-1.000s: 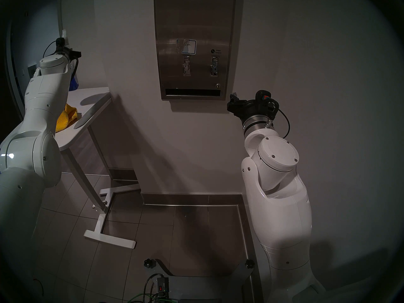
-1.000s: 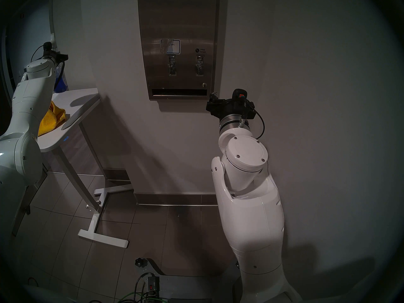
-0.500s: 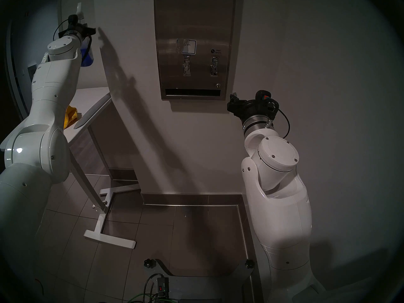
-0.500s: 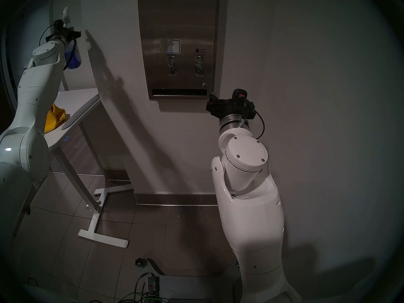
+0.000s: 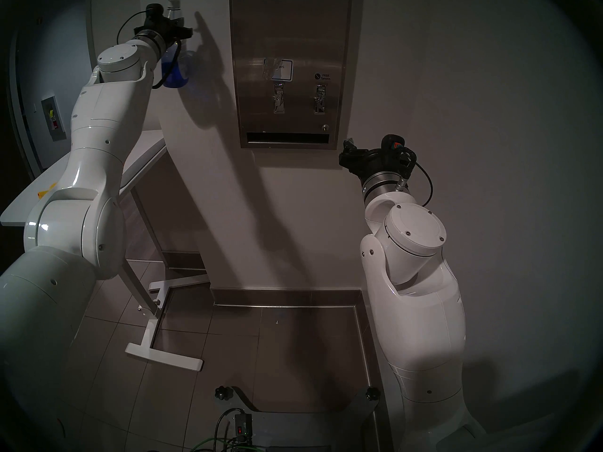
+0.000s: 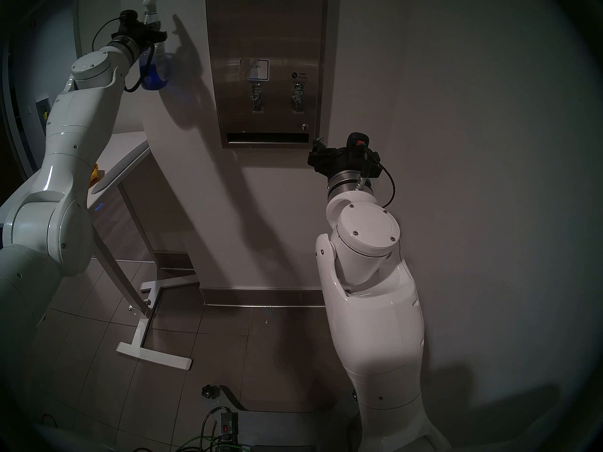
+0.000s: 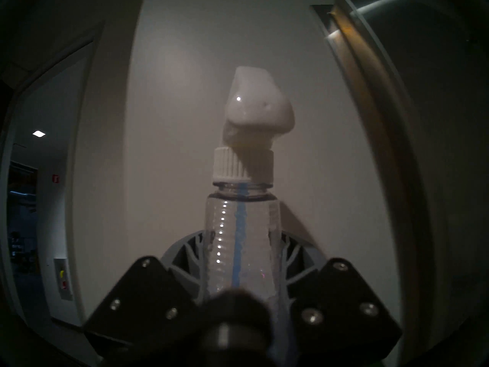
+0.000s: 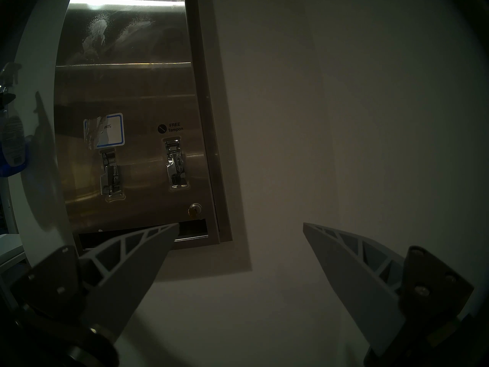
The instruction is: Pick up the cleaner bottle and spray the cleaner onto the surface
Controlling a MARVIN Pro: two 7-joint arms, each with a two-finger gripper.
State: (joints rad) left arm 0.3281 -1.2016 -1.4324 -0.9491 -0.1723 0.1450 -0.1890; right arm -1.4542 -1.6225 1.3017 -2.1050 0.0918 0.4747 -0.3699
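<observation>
Left wrist view shows the cleaner bottle (image 7: 239,242) upright, its clear neck pinched between the two fingers (image 7: 194,248) of the left gripper (image 7: 240,255), white trigger nozzle (image 7: 258,107) rising above them. From the head, the bottle hangs in the air just left of the steel dispenser panel (image 5: 290,27), not touching it. The right gripper (image 8: 239,231) rests below the panel's lower right corner, fingers spread and empty.

Cleaner bottle (image 5: 176,66) up in the air left of the wall dispenser panel (image 5: 290,34), above the table (image 5: 143,141) by the wall's corner; right gripper (image 5: 347,156) just below-right of the panel's lower corner.
</observation>
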